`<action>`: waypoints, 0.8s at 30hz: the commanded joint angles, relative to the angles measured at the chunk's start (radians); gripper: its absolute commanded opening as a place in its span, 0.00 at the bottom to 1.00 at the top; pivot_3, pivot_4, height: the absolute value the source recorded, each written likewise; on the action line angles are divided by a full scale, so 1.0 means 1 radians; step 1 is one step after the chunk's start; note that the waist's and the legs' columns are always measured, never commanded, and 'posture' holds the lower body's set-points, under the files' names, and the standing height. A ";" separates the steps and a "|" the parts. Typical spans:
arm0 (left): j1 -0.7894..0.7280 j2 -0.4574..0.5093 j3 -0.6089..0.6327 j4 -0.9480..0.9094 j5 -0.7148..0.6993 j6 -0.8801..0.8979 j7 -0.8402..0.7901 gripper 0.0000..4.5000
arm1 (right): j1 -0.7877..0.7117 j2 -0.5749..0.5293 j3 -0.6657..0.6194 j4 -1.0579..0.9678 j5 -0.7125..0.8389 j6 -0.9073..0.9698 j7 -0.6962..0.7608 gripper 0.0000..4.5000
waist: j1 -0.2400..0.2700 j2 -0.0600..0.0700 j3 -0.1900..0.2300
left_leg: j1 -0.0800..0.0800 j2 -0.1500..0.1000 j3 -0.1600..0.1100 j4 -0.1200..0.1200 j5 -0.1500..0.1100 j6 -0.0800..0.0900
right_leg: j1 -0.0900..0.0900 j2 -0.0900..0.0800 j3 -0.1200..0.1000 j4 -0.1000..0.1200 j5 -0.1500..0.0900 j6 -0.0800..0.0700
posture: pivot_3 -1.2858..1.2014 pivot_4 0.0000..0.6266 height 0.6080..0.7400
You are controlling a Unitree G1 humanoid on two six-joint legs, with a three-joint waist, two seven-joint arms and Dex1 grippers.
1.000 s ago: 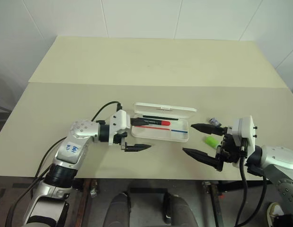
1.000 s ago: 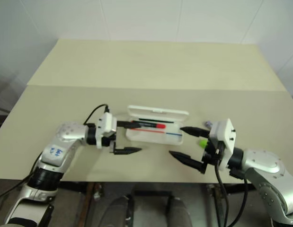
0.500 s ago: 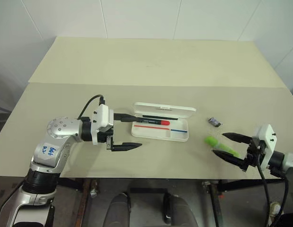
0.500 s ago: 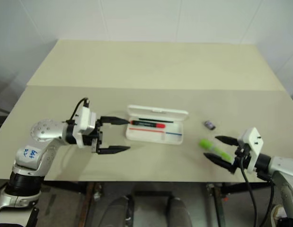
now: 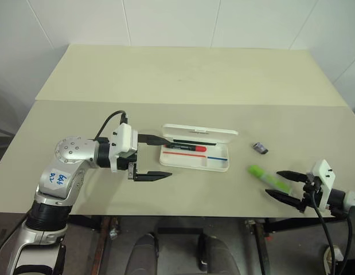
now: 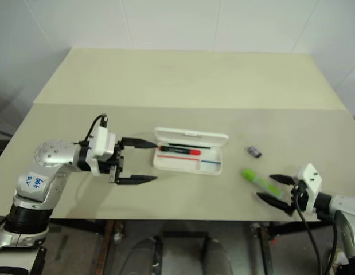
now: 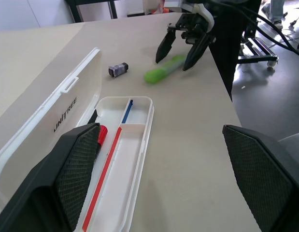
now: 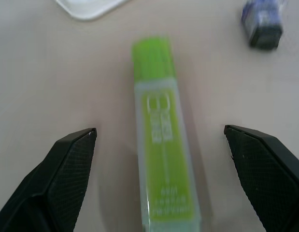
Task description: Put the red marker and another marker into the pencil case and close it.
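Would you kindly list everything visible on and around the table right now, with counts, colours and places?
pencil case: one, white, open at the table's middle, lid raised on its far side.
red marker: one, red with a black end, lying inside the case.
green marker: one, lime-green, flat on the table to the right of the case.
small dark piece: one, purplish-black, on the table beyond the green marker.
table: one, beige, before a white wall.
left gripper: one, black fingers, open, at the case's left end.
right gripper: one, black fingers, open, straddling the green marker's near end.
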 commanded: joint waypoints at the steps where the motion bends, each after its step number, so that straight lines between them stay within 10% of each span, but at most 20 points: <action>1: -0.030 0.013 0.012 -0.026 -0.016 -0.008 0.001 0.97 | -0.001 0.006 -0.003 0.041 -0.016 -0.036 0.008 1.00 | 0.000 0.000 0.000 | 0.000 0.000 0.000 0.000 0.000 0.000 | 0.000 0.000 0.000 0.000 0.000 0.000 | 0.52 0.24 1.00; 12: -0.044 0.023 0.013 -0.006 -0.007 -0.023 -0.008 0.98 | -0.012 0.028 0.011 0.028 -0.001 -0.025 0.011 0.24 | 0.000 0.000 0.000 | 0.000 0.000 0.000 0.002 -0.001 -0.001 | 0.001 0.000 0.000 0.000 0.001 0.001 | 0.52 0.24 1.00; 24: -0.002 0.100 0.053 0.095 0.020 -0.138 -0.071 0.98 | -0.047 -0.011 0.037 -0.282 0.052 0.084 0.009 0.25 | -0.010 0.002 0.000 | 0.000 0.000 0.000 0.002 -0.002 -0.004 | 0.000 0.000 0.001 0.000 0.001 0.000 | 0.52 0.24 1.00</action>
